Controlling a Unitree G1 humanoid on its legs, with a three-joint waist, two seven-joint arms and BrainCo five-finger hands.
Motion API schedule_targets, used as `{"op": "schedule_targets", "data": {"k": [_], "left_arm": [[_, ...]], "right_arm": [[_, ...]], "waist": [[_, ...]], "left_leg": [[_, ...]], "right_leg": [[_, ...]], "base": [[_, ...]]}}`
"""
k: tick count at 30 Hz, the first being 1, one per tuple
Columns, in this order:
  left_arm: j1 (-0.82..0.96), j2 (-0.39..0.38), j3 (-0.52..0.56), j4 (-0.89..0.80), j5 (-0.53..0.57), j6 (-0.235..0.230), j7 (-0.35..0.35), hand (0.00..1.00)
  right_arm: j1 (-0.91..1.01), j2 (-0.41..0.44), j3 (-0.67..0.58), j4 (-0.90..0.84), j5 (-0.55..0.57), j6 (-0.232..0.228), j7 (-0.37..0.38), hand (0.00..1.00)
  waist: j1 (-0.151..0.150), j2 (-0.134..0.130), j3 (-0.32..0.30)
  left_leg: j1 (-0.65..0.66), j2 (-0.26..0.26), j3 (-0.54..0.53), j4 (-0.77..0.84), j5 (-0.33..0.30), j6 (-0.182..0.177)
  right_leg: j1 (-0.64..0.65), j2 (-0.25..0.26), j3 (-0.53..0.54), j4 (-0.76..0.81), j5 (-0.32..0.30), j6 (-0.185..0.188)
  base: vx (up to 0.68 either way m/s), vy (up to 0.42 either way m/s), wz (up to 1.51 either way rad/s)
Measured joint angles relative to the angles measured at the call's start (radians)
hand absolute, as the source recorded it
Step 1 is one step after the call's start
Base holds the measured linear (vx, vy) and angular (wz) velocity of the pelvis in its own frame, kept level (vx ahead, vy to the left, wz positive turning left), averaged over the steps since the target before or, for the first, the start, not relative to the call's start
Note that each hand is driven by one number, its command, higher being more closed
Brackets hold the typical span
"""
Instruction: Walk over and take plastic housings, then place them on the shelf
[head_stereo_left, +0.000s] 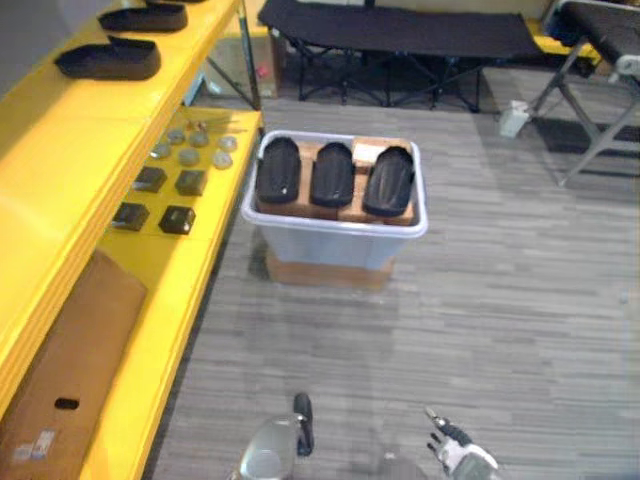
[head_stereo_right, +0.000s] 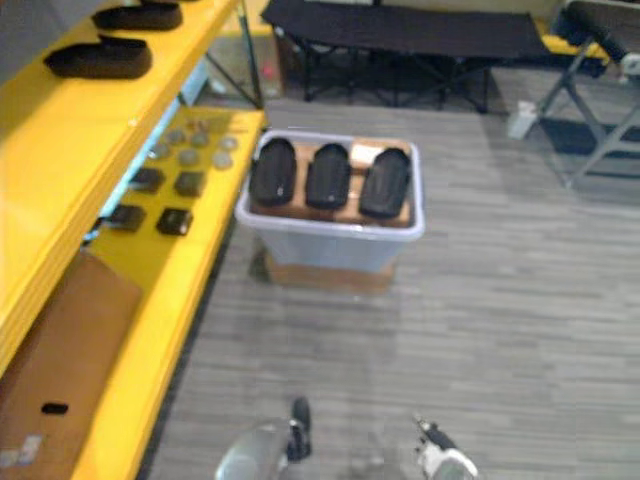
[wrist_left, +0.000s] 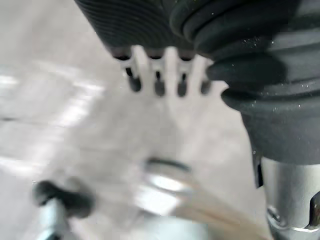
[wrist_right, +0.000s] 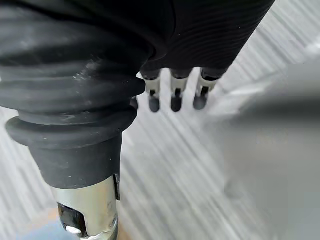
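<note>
Grey plank floor, with a yellow shelf along my left.

Left eye view: three black plastic housings lie side by side in a pale bin on the floor ahead, well apart from both arms. Three further housings sit on the top shelf. All are smooth, domed, elongated shells. I judge them light, stiff and somewhat slippery, best gripped across the narrow sides.

Left wrist view: left robot hand, fingers straight, empty.

Right wrist view: right robot hand, relaxed, holding nothing.
</note>
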Motion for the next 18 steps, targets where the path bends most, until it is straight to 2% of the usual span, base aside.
{"op": "schedule_targets", "data": {"k": [3, 4, 5, 6, 7, 8, 10, 11, 12, 13, 14, 15, 16, 18], "left_arm": [[-0.053, -0.002, -0.007, -0.025, -0.021, -0.035, -0.001, 0.00], [-0.084, -0.001, -0.029, -0.037, -0.030, -0.060, -0.002, 0.00], [-0.113, 0.000, -0.036, -0.043, -0.041, -0.070, -0.003, 0.00], [-0.126, -0.001, -0.040, -0.042, -0.055, -0.075, -0.003, 0.00], [-0.132, -0.010, -0.040, -0.046, -0.080, -0.081, -0.002, 0.00], [-0.130, -0.023, -0.040, -0.052, -0.100, -0.080, 0.001, 0.00], [-0.119, -0.034, -0.040, -0.052, -0.116, -0.076, 0.019, 0.00], [-0.094, -0.044, -0.038, -0.050, -0.116, -0.060, 0.034, 0.00], [-0.066, -0.078, -0.031, -0.044, -0.116, -0.049, 0.043, 0.00], [-0.056, -0.092, -0.028, -0.038, -0.115, -0.045, 0.045, 0.00], [-0.056, -0.119, 0.005, -0.037, -0.116, -0.044, 0.053, 0.00], [-0.061, -0.120, 0.008, -0.026, -0.111, -0.046, 0.063, 0.00], [-0.062, -0.118, 0.003, -0.022, -0.110, -0.047, 0.065, 0.00], [-0.063, -0.116, -0.025, -0.025, -0.102, -0.053, 0.068, 0.00]], "right_arm": [[-0.003, 0.006, 0.012, 0.008, 0.002, -0.006, -0.008, 0.00], [-0.007, 0.005, 0.009, 0.005, 0.017, -0.008, -0.011, 0.00], [-0.007, 0.002, 0.001, 0.003, 0.017, -0.007, -0.012, 0.00], [-0.004, 0.001, -0.005, 0.004, 0.010, -0.006, -0.012, 0.00], [0.012, -0.007, -0.013, 0.004, -0.026, -0.005, -0.013, 0.00], [0.035, -0.008, -0.015, 0.007, -0.053, 0.002, -0.017, 0.00], [0.064, -0.001, -0.015, 0.011, -0.058, 0.020, -0.023, 0.00], [0.082, -0.004, -0.017, 0.011, -0.055, 0.026, -0.023, 0.00], [0.091, -0.016, -0.023, 0.008, -0.053, 0.024, -0.023, 0.00], [0.093, -0.025, -0.021, 0.008, -0.055, 0.024, -0.022, 0.00], [0.100, -0.041, -0.020, 0.007, -0.057, 0.019, -0.023, 0.00], [0.100, -0.048, -0.020, 0.009, -0.073, 0.012, -0.022, 0.00], [0.100, -0.050, -0.019, 0.006, -0.089, 0.009, -0.021, 0.00], [0.098, -0.055, -0.003, -0.021, -0.134, -0.028, -0.007, 0.00]], "waist": [[-0.013, 0.013, -0.003], [-0.014, 0.022, -0.007], [-0.019, 0.025, -0.007], [-0.021, 0.024, -0.007], [-0.029, 0.022, -0.008], [-0.035, 0.018, -0.011], [-0.035, 0.004, -0.029], [-0.040, 0.021, -0.047], [-0.043, 0.064, -0.074], [-0.043, 0.081, -0.084], [-0.039, 0.108, -0.088], [-0.035, 0.109, -0.079], [-0.037, 0.107, -0.078], [-0.043, 0.104, -0.077]], "left_leg": [[0.046, 0.035, -0.012, -0.015, -0.030, -0.023], [0.051, 0.063, -0.017, -0.006, -0.054, -0.036], [0.051, 0.082, -0.030, 0.007, -0.076, -0.050], [0.055, 0.086, -0.036, 0.012, -0.086, -0.056], [0.066, 0.093, -0.061, 0.032, -0.117, -0.074], [0.082, 0.096, -0.090, 0.052, -0.147, -0.092], [0.099, 0.095, -0.117, 0.063, -0.181, -0.121], [0.098, 0.118, -0.141, 0.085, -0.212, -0.149], [0.092, 0.171, -0.144, 0.124, -0.221, -0.165], [0.070, 0.192, -0.142, 0.177, -0.219, -0.169], [-0.005, 0.233, -0.141, 0.327, -0.197, -0.205], [-0.035, 0.258, -0.127, 0.414, -0.186, -0.223], [-0.033, 0.261, -0.106, 0.414, -0.186, -0.223], [-0.035, 0.256, -0.034, 0.294, -0.179, -0.225]], "right_leg": [[-0.053, 0.029, -0.025, -0.222, 0.008, 0.007], [-0.107, 0.049, -0.019, -0.358, 0.038, 0.029], [-0.136, 0.070, 0.013, -0.486, 0.103, 0.030], [-0.145, 0.077, 0.033, -0.545, 0.137, 0.032], [-0.141, 0.077, 0.059, -0.609, 0.202, 0.029], [-0.127, 0.072, 0.063, -0.621, 0.261, 0.028], [-0.105, 0.074, 0.056, -0.632, 0.306, 0.011], [-0.109, 0.091, 0.055, -0.610, 0.388, -0.008], [-0.108, 0.132, 0.025, -0.582, 0.355, -0.033], [-0.104, 0.148, 0.018, -0.578, 0.342, -0.042], [-0.075, 0.173, 0.003, -0.582, 0.328, -0.064], [-0.012, 0.179, -0.010, -0.618, 0.322, -0.072], [0.021, 0.174, -0.014, -0.636, 0.323, -0.072], [0.093, 0.150, -0.031, -0.695, 0.322, -0.072]], "base": [[0.30, 0.006, 0.06], [0.33, -0.032, 0.02], [0.34, -0.052, 0.08], [0.34, -0.103, 0.32], [0.44, -0.247, 0.60], [0.37, -0.227, 0.66], [0.41, -0.311, 0.55], [0.55, -0.437, 0.50], [0.45, -0.340, 0.38], [0.50, -0.355, 0.28], [0.40, -0.276, 0.28], [0.37, -0.279, 0.27], [0.23, -0.195, 0.20], [0.23, -0.200, 0.13]]}}
